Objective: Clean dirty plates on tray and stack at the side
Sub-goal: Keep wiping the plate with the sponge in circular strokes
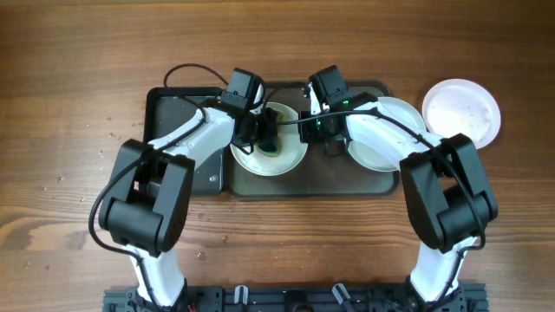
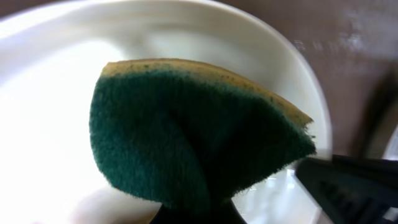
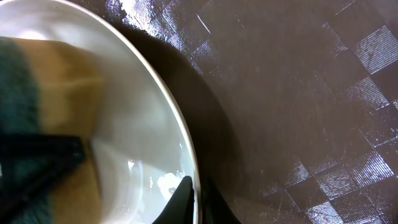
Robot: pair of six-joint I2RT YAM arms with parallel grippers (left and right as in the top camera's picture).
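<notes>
A white plate (image 1: 286,160) sits on the left half of the dark grey tray (image 1: 329,178). My left gripper (image 1: 263,137) is shut on a green and yellow sponge (image 1: 271,148) and presses it on this plate. In the left wrist view the sponge (image 2: 186,130) covers much of the plate (image 2: 50,93). My right gripper (image 1: 310,126) is shut on this plate's right rim; the right wrist view shows its fingers (image 3: 196,199) pinching the rim of the plate (image 3: 124,93). A second plate (image 1: 373,154) lies on the tray's right half, partly under my right arm. A third plate (image 1: 461,111) lies on the bare wood to the right.
A smaller black tray (image 1: 169,108) adjoins the grey tray on the left, under my left arm. The grey tray's textured floor (image 3: 298,112) fills the right part of the right wrist view. Small crumbs dot the wood tabletop (image 1: 69,173) at the left.
</notes>
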